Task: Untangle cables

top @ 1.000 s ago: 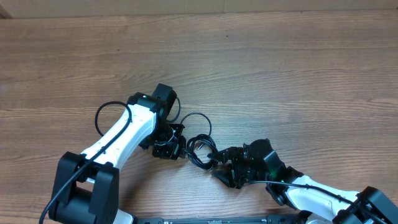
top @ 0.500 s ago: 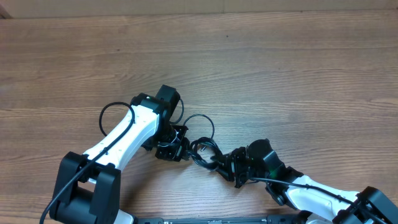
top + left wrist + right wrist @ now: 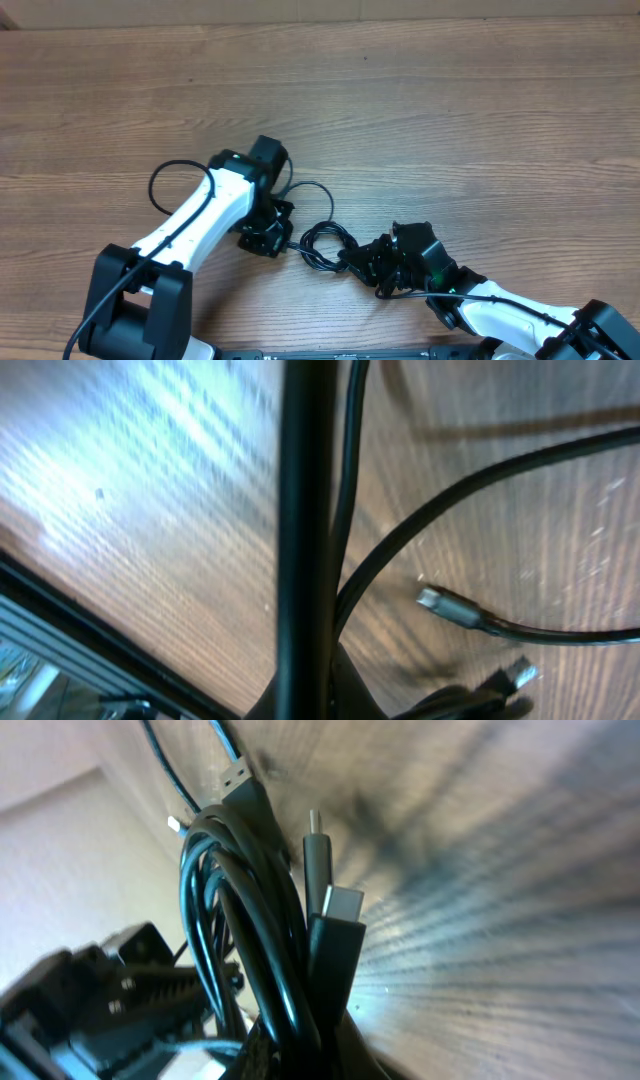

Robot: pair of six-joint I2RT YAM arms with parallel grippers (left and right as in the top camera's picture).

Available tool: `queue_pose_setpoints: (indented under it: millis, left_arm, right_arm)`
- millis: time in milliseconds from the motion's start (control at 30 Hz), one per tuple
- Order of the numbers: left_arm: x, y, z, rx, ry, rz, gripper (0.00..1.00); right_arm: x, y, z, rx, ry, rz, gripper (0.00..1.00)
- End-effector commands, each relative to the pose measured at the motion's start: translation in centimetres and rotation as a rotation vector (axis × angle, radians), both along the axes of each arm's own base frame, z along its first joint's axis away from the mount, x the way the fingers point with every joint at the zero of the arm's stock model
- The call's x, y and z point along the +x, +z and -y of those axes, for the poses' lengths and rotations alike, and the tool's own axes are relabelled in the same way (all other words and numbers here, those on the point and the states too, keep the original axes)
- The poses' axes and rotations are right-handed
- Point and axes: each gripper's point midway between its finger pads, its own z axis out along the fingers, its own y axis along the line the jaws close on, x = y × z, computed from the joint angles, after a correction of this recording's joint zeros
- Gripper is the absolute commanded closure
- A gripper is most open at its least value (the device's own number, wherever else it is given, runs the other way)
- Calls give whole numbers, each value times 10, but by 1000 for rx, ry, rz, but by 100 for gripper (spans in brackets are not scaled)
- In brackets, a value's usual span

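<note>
Overhead first: the cable bundle [image 3: 322,245] lies on the table [image 3: 450,120] right between my two grippers, nearer the front edge. My right gripper [image 3: 362,262] is at its right side and my left gripper [image 3: 264,236] is just beside its left. I judge that's so the two can draw the knot apart. One loose loop [image 3: 318,188] arcs out above the bundle beside my left wrist, and my left arm's own thick wire [image 3: 160,180] bows off to the far side, well clear.

Left wrist view: a black strand [image 3: 302,510] runs straight up the frame, very close and blurred. These jaws are pinched shut. A silver plug [image 3: 440,603] lies on the wood.

Right wrist view: the bundle [image 3: 235,920] rises straight from my fingers, so I judge this hand clamped on it. Two plug ends [image 3: 335,935] stick up alongside. Crossing strands could snag.
</note>
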Motion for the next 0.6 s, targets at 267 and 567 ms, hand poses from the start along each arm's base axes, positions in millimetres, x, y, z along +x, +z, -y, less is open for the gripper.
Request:
queue_pose_setpoints:
  millis: [267,567]
  left_arm:
    - [65,9,-44,104,-184,249,96]
    - [61,9,-38,95,-206,243,96]
  right_arm:
    - [11,12,-8,-96,200,297,96]
    - [17,13,-7,-139,221,360,96]
